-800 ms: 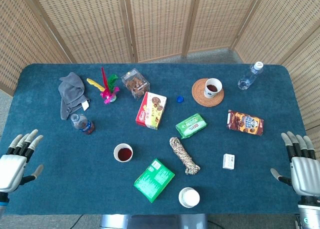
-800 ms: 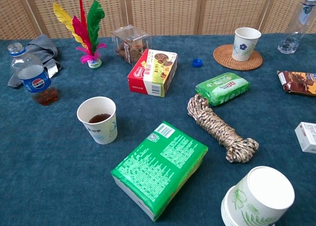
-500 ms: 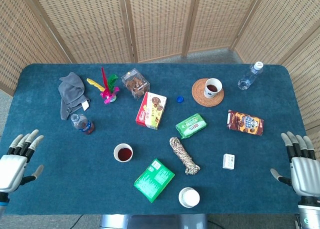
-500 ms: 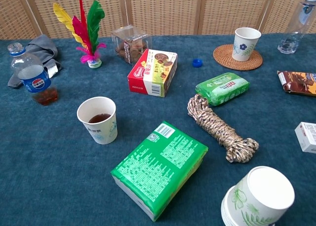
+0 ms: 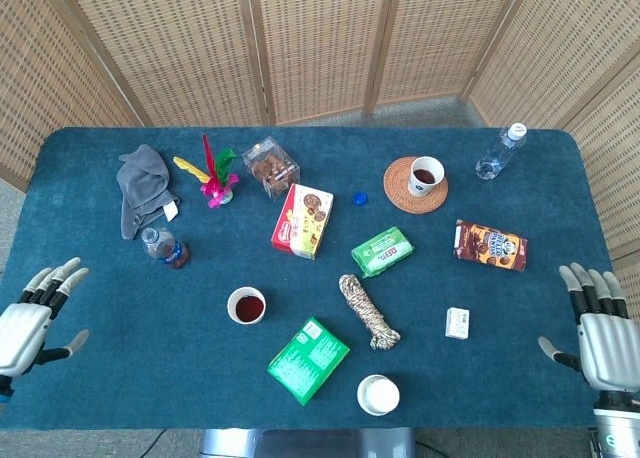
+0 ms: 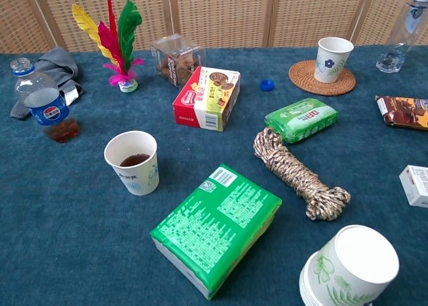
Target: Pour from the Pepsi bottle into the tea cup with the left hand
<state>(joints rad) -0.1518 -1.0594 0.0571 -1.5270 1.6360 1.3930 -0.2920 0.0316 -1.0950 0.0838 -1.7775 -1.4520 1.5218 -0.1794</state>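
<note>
Your table (image 5: 100,378) fills both views with dark blue-green cloth. In the head view your left hand (image 5: 28,316) sits at the lower left edge, fingers spread wide and holding nothing; your right hand (image 5: 600,328) mirrors it at the lower right edge, also splayed and holding nothing. Neither hand shows in the chest view.

The green packet (image 6: 215,224) lies flat at lower centre of the chest view, with the rope coil (image 6: 297,174) to its right. The Pepsi bottle (image 6: 41,100) stands upright at the left edge of the chest view, just in front of the grey cloth (image 6: 53,64); you can see its blue label, clear upper body, a low band of dark liquid at the base and its mouth uncapped. The tea cup (image 6: 134,162) stands upright left of centre, near the bottle but apart from it, white with a faint printed pattern and dark liquid low inside. A blue cap (image 6: 267,85) lies by itself at upper centre.

An upside-down stack of paper cups (image 6: 348,266) is cut off by the bottom edge, and a small white box (image 6: 416,184) by the right edge. The print on the cup is too small to read.
</note>
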